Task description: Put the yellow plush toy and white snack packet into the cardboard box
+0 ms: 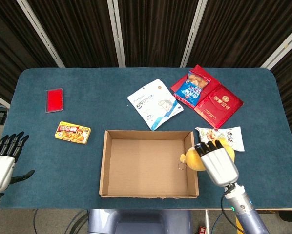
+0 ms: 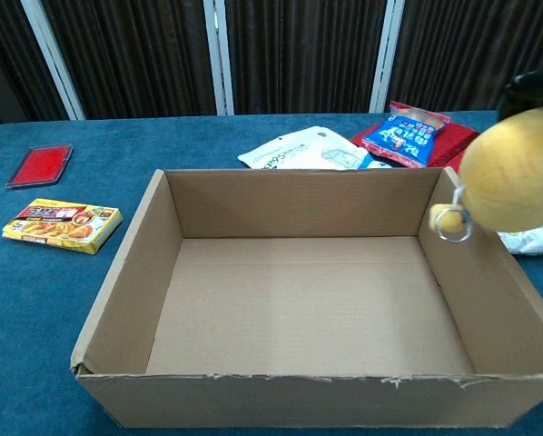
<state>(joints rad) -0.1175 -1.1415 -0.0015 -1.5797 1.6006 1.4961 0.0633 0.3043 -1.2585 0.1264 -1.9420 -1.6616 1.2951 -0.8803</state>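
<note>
Fingers (image 1: 210,146) of right hand (image 1: 217,163) partly hide yellow plush toy (image 1: 195,159) over cardboard box (image 1: 148,190).

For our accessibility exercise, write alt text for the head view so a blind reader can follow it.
The right hand holds a yellow toy above the right wall of an open box on a blue table. A white snack packet lies beside the box; the left hand is open at the table's edge.

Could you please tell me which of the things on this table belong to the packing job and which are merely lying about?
Belonging to the job:
yellow plush toy, held by the right hand above the box's right wall
white snack packet
cardboard box

Lying about:
red case
yellow food box
KN95 mask packet
blue snack bag
red folder
</note>
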